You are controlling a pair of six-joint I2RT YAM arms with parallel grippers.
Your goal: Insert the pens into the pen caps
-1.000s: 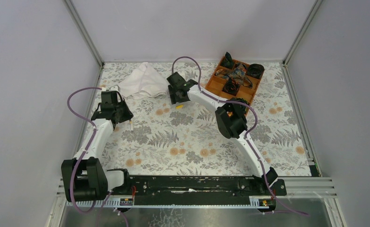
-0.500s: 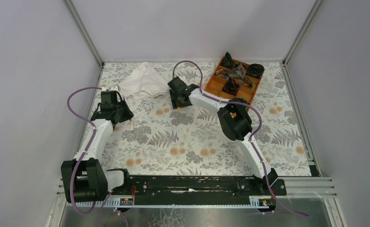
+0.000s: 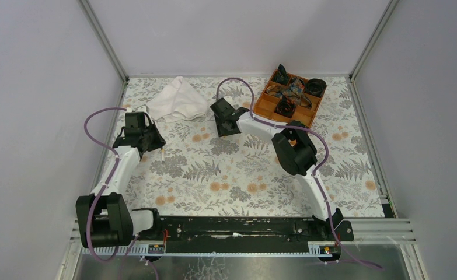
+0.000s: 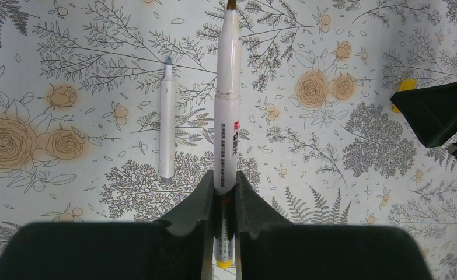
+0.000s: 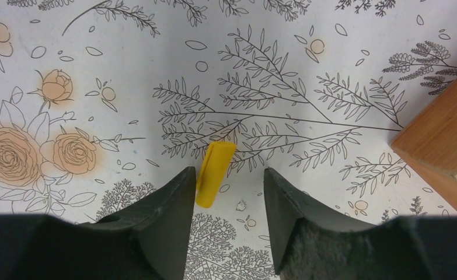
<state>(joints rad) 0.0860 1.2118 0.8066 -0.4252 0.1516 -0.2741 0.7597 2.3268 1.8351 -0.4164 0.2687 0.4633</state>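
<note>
Left gripper (image 4: 224, 185) is clamped on a white pen (image 4: 227, 99), tip pointing away from the fingers. We see a second pen (image 4: 167, 125) lying loose on the floral table (image 4: 56, 52) just beside it. Right gripper (image 5: 229, 175) has fingers apart, low over the table. A yellow cap (image 5: 214, 173) lies flat between them, close to one finger. We note an orange tray (image 5: 445, 137) corner near.

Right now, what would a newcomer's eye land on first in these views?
The left gripper, jaws shut on a white pen held over the floral table, with a second pen lying loose beside it. Next, the right gripper, jaws open either side of a yellow cap lying near the orange tray.
</note>
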